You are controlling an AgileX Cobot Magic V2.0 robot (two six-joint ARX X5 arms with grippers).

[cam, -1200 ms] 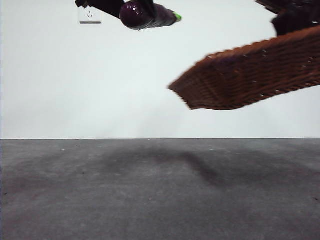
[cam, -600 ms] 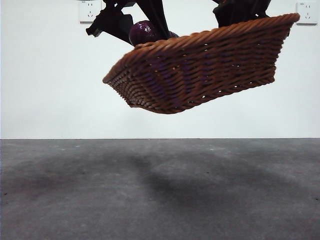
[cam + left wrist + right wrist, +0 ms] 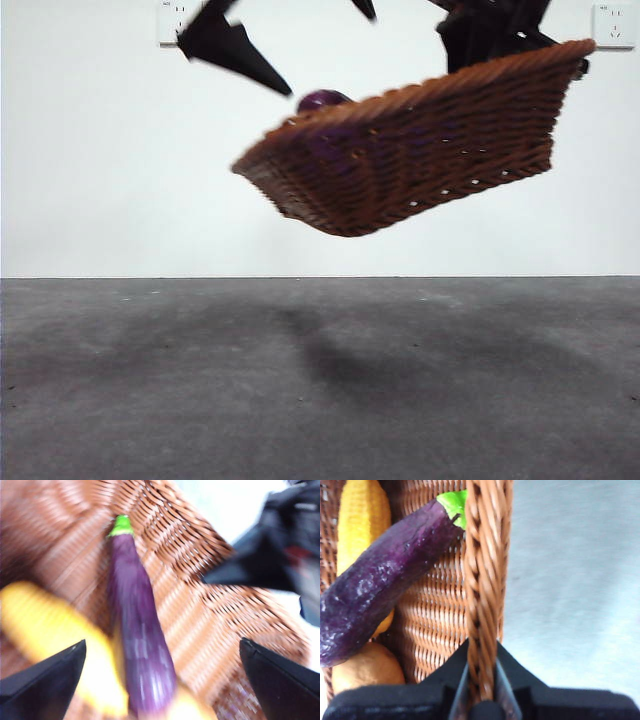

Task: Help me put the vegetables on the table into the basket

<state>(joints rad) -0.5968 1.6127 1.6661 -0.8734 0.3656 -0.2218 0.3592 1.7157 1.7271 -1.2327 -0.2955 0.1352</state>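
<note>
- Up front, from my low camera, the shallow dark brown woven wicker basket (image 3: 420, 150) hangs tilted in the air, well clear of the dark grey mottled table (image 3: 320, 390). Its lower corner points down to the picture's left and its shadow sits on the surface below. The rounded dark purple end of the eggplant (image 3: 322, 99) just peeks over the braided rim.
- Same view: one dark gripper sits at the basket's high end by the rim, and black pointed jaw tips hang above the low end, touching nothing that I can see. White wall socket (image 3: 613, 25) in the top corner.
- Over on my left wrist cam it's blurry, but the left gripper (image 3: 162, 675) is spread wide and empty, right above the basket. The eggplant lies inside on the weave, green cap away from the jaws, with the yellow lumpy vegetable (image 3: 60, 645) alongside it.
- On my right wrist cam, the right gripper (image 3: 481, 680) is pinched narrow onto the braided rim, carrying the basket. Inside, the eggplant rests across the yellow vegetable, with the round tan-brown potato (image 3: 367, 670) tucked under its fat end.
</note>
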